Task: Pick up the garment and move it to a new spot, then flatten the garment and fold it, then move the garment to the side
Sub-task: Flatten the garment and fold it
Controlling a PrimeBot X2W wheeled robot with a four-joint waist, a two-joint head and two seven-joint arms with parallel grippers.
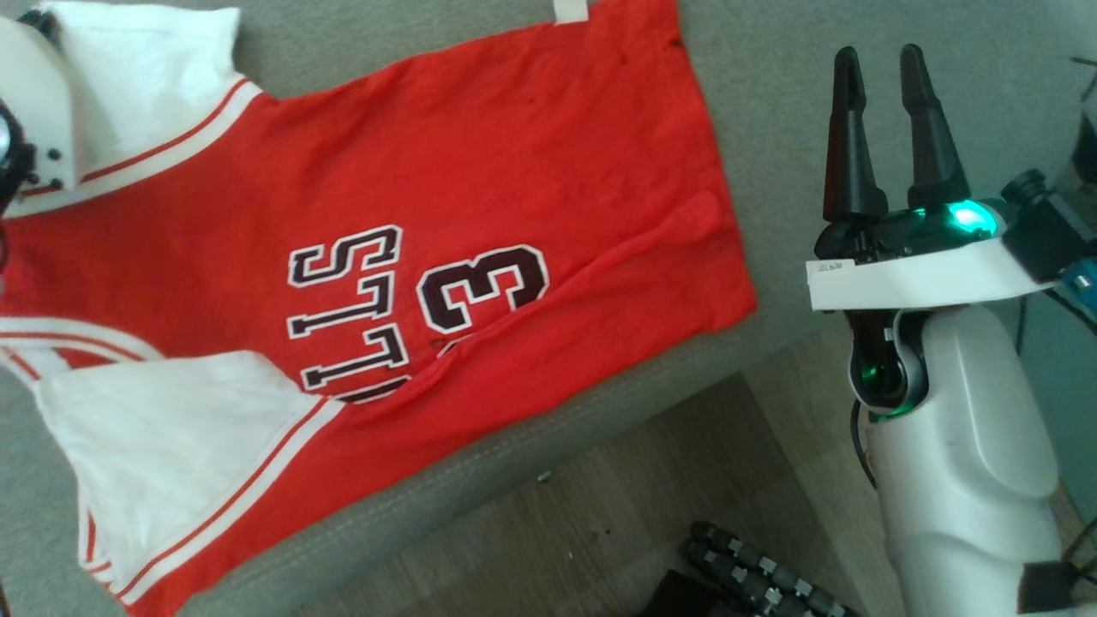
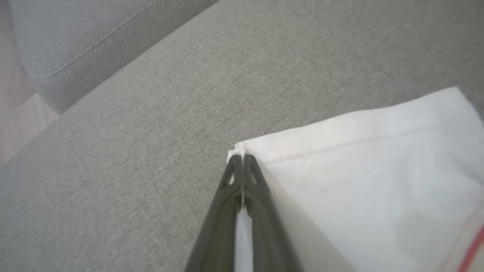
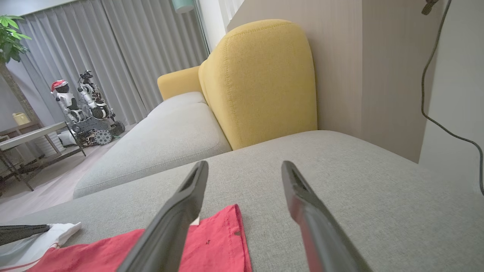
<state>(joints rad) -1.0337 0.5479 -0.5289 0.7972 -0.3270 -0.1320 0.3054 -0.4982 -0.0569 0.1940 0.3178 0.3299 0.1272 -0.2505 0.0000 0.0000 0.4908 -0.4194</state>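
Lying across the grey sofa (image 1: 771,103), the garment (image 1: 480,214) faces a yellow backrest (image 3: 261,83).

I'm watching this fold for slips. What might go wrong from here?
The left hand pinches only the very corner of the white sleeve, so it may slip free when pulled. The right hand hangs open off the jersey; a one-sided pull could bunch it or drag it over the sofa edge nearby.
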